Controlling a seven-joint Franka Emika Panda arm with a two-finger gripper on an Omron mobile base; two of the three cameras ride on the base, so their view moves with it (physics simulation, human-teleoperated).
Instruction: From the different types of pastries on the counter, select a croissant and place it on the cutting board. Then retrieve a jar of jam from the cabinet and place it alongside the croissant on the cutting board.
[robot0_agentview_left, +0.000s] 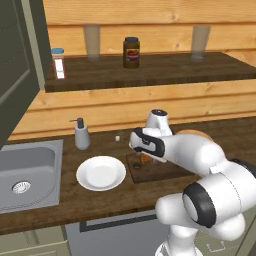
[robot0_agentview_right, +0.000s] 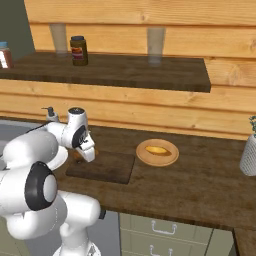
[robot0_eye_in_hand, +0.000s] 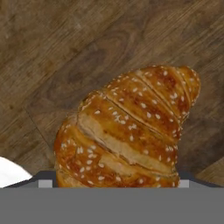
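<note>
- Hanging low at the centre of the left base view, the gripper (robot0_agentview_left: 146, 159) sat over the left end of the cutting board (robot0_agentview_left: 165, 170), with the croissant (robot0_agentview_left: 145, 158) showing as a small orange-brown bit right under the hand.
- Filling the middle of the hand view, the croissant (robot0_eye_in_hand: 129, 131) lay very close to the lens, golden-brown with pale seeds, its lower end running down to the bottom edge between the fingers; the jaws looked clamped on it.
- Behind the pastry in the hand view lay the dark wood grain of the cutting board (robot0_eye_in_hand: 57, 57).
- At the centre of the right base view, the yellow-orange pastry (robot0_agentview_right: 158, 149) rested on its tan round plate (robot0_agentview_right: 157, 159), just right of the cutting board (robot0_agentview_right: 107, 169).
- A round white plate (robot0_agentview_left: 101, 173) stood left of the board on the counter (robot0_agentview_left: 60, 210), with the steel sink (robot0_agentview_left: 27, 172) at the left edge.
</note>
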